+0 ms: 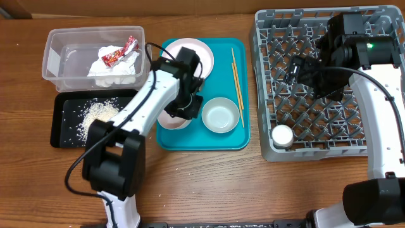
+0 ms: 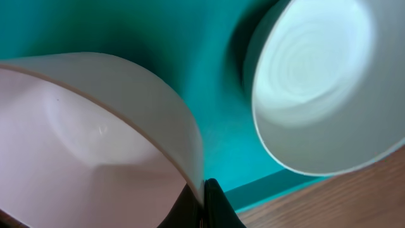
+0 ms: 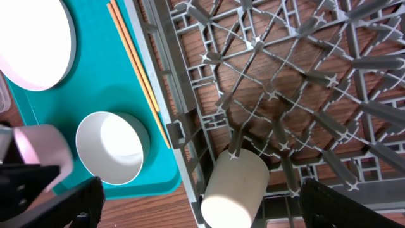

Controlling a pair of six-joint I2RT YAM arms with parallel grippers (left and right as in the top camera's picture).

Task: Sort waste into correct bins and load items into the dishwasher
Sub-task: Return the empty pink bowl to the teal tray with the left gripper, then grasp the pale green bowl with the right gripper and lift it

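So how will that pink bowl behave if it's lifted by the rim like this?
Probably rigid: the pale pink bowl shows no flex where the left gripper pinches its rim. Held at one rim spot only, it may tilt or swing. Its smooth wall looks slippery, so it could slip.

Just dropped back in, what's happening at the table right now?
The left gripper is shut on the rim of the pale pink bowl at the front of the teal tray. The whitish bowl, pink plate and chopsticks are on that tray too. The right gripper hangs open over the dish rack, where the white cup sits in a front corner. Tissue and wrapper are in the clear tub, rice in the black tray.
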